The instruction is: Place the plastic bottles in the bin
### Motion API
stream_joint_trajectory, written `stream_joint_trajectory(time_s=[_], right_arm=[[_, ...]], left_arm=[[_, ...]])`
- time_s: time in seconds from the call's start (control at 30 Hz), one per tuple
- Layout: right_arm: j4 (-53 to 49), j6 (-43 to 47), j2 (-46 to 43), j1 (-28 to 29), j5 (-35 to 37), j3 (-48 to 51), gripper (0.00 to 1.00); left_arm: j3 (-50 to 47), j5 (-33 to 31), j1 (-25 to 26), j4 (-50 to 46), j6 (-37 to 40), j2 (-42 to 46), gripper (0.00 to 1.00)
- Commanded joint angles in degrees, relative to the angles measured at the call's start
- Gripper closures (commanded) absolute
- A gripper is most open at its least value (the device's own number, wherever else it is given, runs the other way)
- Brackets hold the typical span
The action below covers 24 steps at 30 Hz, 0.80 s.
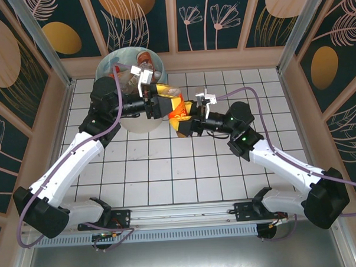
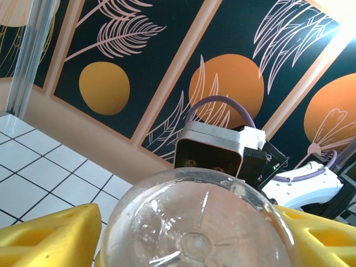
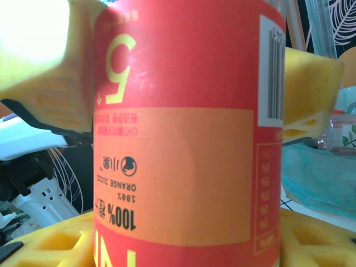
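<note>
An orange-juice bottle [image 1: 177,112] with a red and orange label [image 3: 178,156] hangs in the air between both grippers, just right of the bin [image 1: 107,64]. My right gripper [image 1: 182,122] is shut across its middle, with yellow fingers [image 3: 50,245] low on either side. My left gripper [image 1: 173,101] reaches over the bottle's clear base [image 2: 194,222]. Its yellow pads [image 3: 44,67] are closing on both sides of the bottle. The cream bin with its blue-green bag holds several plastic bottles [image 1: 144,67].
The bin stands at the back left against the low wall [image 1: 222,59]. The bag's teal fold [image 3: 317,172] and a clear bottle [image 3: 339,128] lie just beyond the held bottle. White tiled floor [image 1: 179,169] stretches in front of both arms.
</note>
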State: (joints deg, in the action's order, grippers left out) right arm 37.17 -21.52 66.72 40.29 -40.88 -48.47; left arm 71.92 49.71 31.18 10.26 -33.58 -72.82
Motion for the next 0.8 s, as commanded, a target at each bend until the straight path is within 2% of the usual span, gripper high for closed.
stream_joint_trajectory(time_s=[0.0, 0.17, 0.23, 0.33, 0.37, 0.47, 0.63, 0.7, 0.77], right_arm=[[2.21, 0.34, 0.09, 0.84, -0.45, -2.51, 0.57], [0.92, 0.46, 0.08, 0.83, 3.60, -3.27, 0.45], [-1.49, 0.60, -0.37, 0.82, 8.61, -3.86, 0.31], [-4.27, 1.17, -1.65, 0.83, 15.20, -4.30, 0.01], [-5.13, 1.28, -2.13, 0.84, 17.51, -4.35, 0.01], [-7.72, 2.12, -4.15, 0.81, 23.65, -4.35, 0.01], [-9.11, 2.62, -7.54, 0.84, 30.78, -2.57, 0.01], [-9.67, 2.62, -8.31, 0.83, 32.36, -2.02, 0.01], [-10.54, 2.29, -8.69, 0.79, 33.30, -1.81, 0.01]], left_arm=[[1.48, -0.74, 0.20, -0.24, 1.87, -0.41, 0.31], [1.86, -6.30, 0.20, -0.50, 1.49, 0.30, 0.49], [2.32, -9.50, 0.20, -0.75, 0.72, 0.98, 0.54], [3.65, -16.71, 0.20, -2.53, 0.56, 2.67, 0.54], [4.34, -19.97, 0.17, -3.81, 0.93, 3.26, 0.55], [9.03, -35.53, 0.16, -11.74, 3.94, 4.35, 0.58], [23.17, -64.22, 0.08, -27.97, 15.66, 0.35, 0.60], [26.07, -70.44, -0.68, -28.62, 20.40, -1.74, 0.60], [28.06, -72.47, -3.14, -27.70, 22.92, -3.82, 0.62]])
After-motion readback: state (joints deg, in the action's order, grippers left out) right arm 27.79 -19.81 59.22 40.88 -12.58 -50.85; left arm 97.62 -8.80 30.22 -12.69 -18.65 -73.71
